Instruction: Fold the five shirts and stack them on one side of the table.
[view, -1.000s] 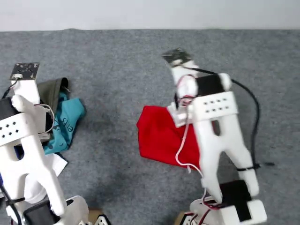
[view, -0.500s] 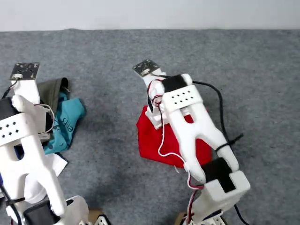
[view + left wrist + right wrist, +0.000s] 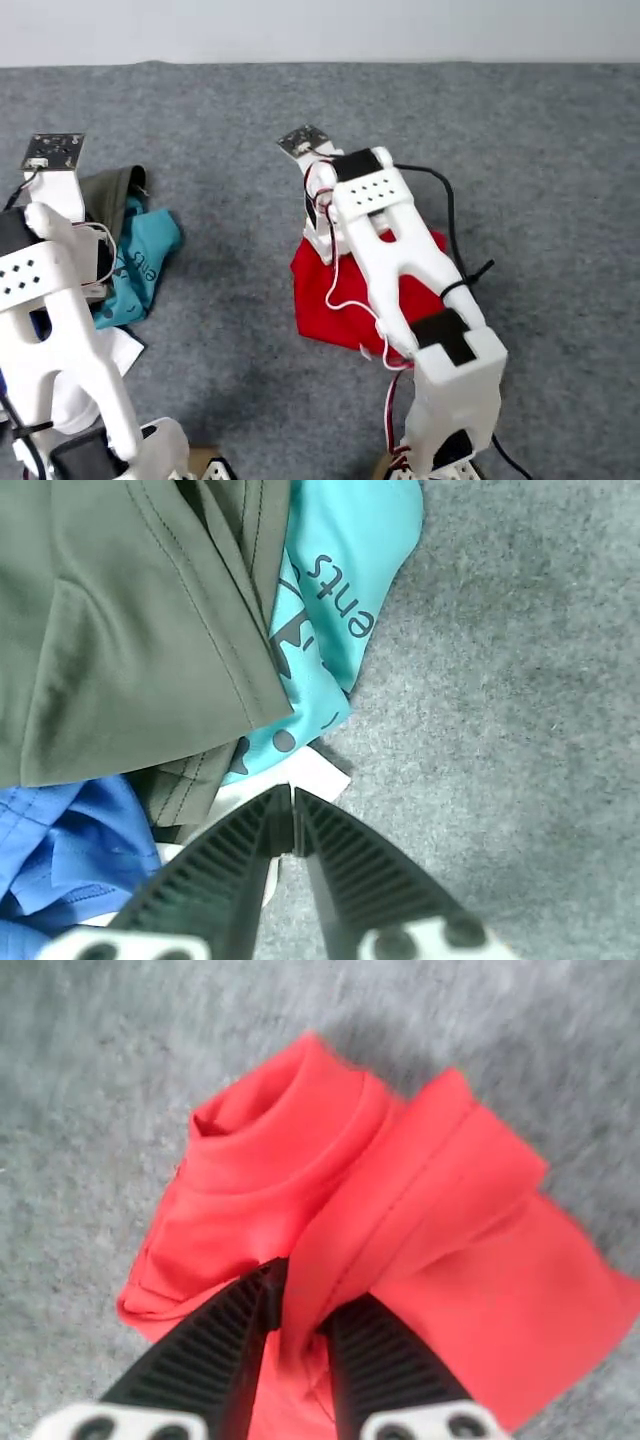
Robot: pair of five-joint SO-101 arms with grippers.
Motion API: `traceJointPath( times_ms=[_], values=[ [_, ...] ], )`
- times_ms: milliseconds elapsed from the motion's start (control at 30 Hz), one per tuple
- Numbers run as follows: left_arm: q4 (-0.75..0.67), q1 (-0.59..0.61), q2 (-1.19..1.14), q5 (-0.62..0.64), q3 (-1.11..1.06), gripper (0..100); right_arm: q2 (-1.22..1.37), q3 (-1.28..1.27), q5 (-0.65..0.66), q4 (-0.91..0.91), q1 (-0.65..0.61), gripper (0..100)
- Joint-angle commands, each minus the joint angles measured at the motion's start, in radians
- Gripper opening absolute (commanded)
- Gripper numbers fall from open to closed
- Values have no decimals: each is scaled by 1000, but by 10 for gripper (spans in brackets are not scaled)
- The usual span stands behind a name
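Now my right pincer [image 3: 300,1295] is closed on a raised fold of the red shirt [image 3: 420,1220], which lies crumpled near the middle of the grey table [image 3: 560,150]. To fold well, I think I should lift only a little and lay the pinched edge flat over the rest, without bunching. Open room is on the far and right sides. Well apart at the left lies the pile with the teal shirt [image 3: 345,570]; my left pincer [image 3: 292,815] hangs above it, closed on nothing.

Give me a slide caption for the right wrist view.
Right gripper pinches a raised fold of the crumpled red shirt lying on the grey table.
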State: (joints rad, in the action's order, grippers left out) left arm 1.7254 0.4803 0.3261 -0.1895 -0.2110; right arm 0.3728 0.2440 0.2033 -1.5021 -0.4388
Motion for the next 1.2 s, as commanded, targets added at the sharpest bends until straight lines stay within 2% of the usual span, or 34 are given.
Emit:
traceJointPath(
  times_ms=[0, 200, 300, 533, 633, 767, 933, 1067, 1167],
  values=[
    [26, -5, 41, 12, 30, 7, 27, 129, -3, -44, -8, 34],
    [26, -5, 41, 12, 28, 7, 71, 244, -3, -117, -12, 217],
    [26, -5, 41, 12, 28, 7, 71, 288, -3, -128, -25, 231],
    [26, -5, 41, 38, 28, 7, 73, 420, -3, -291, -47, 230],
    [26, -5, 41, 38, 28, 7, 71, 419, -3, -294, 38, 184],
    [26, -5, 41, 38, 31, 7, 71, 419, 17, -294, 157, 4],
    [26, -3, 41, 38, 33, 7, 31, 342, 152, -297, 266, 9],
    [26, -2, 41, 38, 35, 7, -47, 149, 229, -295, 280, 9],
    [26, 48, 77, 38, 48, 7, -82, 5, 261, -292, 278, 9]
  ],
)
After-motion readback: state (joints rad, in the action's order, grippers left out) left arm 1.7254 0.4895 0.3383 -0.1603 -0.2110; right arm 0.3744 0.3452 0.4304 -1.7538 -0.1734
